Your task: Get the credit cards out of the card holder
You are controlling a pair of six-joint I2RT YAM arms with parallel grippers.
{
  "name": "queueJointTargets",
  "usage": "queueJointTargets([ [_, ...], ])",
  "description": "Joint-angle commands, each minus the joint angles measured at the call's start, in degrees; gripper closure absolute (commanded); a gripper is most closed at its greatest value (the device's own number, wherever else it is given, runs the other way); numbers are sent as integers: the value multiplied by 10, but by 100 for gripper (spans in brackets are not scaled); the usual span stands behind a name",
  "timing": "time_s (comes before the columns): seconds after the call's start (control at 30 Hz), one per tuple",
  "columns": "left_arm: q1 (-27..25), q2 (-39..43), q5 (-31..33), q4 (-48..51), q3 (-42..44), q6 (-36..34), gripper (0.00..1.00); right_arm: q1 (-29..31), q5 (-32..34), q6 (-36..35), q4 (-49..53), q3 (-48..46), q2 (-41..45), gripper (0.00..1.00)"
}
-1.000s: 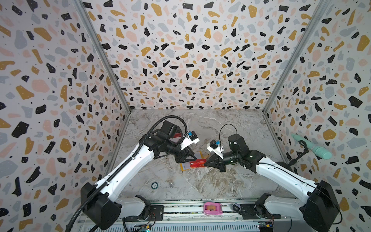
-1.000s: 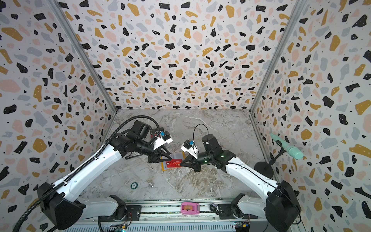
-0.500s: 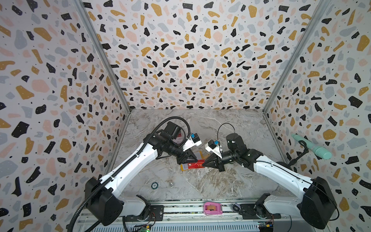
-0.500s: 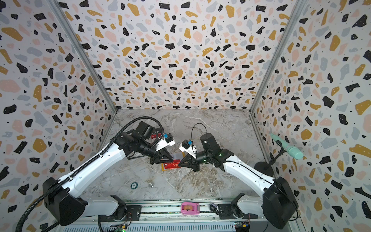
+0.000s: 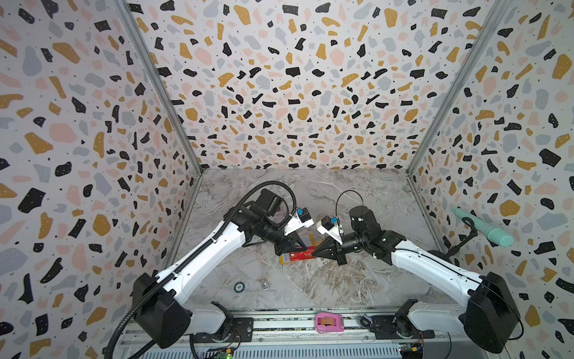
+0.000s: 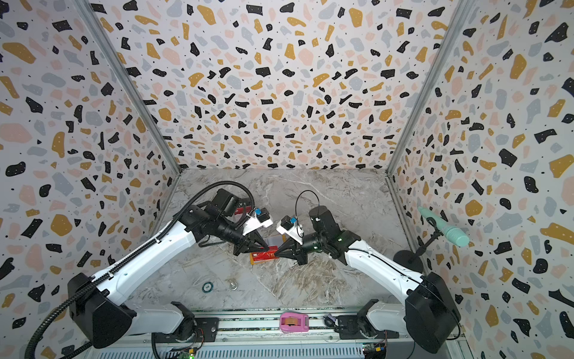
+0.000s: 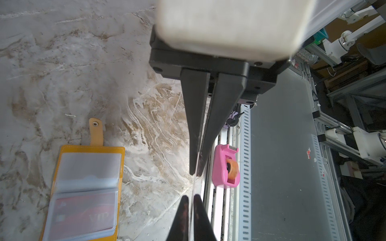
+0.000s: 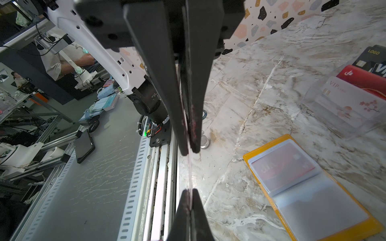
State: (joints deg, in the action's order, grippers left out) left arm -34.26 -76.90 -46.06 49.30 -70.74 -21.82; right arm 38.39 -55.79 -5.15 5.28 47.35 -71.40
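The mustard-yellow card holder (image 7: pixel 92 149) lies open on the marble table with its snap tab out. A dark red VIP credit card (image 7: pixel 83 212) sits in one of its clear sleeves; both wrist views show it. Well above the holder my two grippers meet tip to tip. A second credit card (image 8: pixel 189 171), thin and edge-on in both wrist views, spans the gap between them and looks red in a top view (image 5: pixel 309 248). My left gripper (image 7: pixel 189 197) is shut on one end and my right gripper (image 8: pixel 190 191) on the other.
A clear acrylic stand (image 8: pixel 355 116) with a white floral card, a red card and a black card stands behind the holder. A pink tape dispenser (image 5: pixel 329 323) rests on the front rail. Two small round items (image 5: pixel 239 287) lie front left. A teal handle (image 5: pixel 481 227) sticks out at the right wall.
My left gripper's jaws have closed onto the card that the right gripper was holding. Both grippers have stayed nearly in place over the holder.
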Motion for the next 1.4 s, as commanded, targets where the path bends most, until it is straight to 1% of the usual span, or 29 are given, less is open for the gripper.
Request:
queueJointTargets([
  [0.0, -5, -1, -10, 2, 7, 0, 94, 2, 5, 6, -16, 11, 11, 100],
  [0.13, -5, -1, -6, 1, 10, 2, 99, 2, 14, 11, -22, 8, 15, 100],
  [0.23, -5, 2, 5, -2, 11, 4, 100, -1, 25, 25, -30, 5, 17, 100],
  [0.4, -5, 12, 47, -45, 33, 20, 100, -10, 46, 46, -37, -2, 20, 71],
  [0.5, -5, 15, 93, -71, 48, 31, 100, -12, 62, 51, -39, -7, 28, 59],
  [0.57, -4, 14, 138, -97, 55, 50, 100, -14, 76, 54, -38, -10, 35, 54],
  [0.6, -4, 13, 153, -104, 58, 49, 100, -16, 84, 57, -38, -12, 38, 51],
  [0.8, 11, 15, 235, -152, 73, 53, 100, -28, 112, 69, -42, -27, 59, 40],
  [0.87, 22, 17, 253, -168, 79, 48, 100, -31, 122, 72, -46, -32, 65, 39],
  [1.0, 57, 22, 240, -200, 95, 19, 100, -35, 140, 73, -45, -35, 72, 37],
  [1.03, 64, 23, 230, -205, 98, 4, 100, -36, 143, 73, -45, -35, 72, 36],
  [1.1, 81, 23, 190, -203, 100, -45, 100, -38, 149, 73, -44, -35, 72, 35],
  [1.2, 101, 18, 163, -197, 96, -99, 100, -39, 155, 75, -47, -36, 71, 34],
  [1.37, 145, 9, 157, -197, 81, -163, 100, -40, 160, 79, -51, -33, 71, 33],
])
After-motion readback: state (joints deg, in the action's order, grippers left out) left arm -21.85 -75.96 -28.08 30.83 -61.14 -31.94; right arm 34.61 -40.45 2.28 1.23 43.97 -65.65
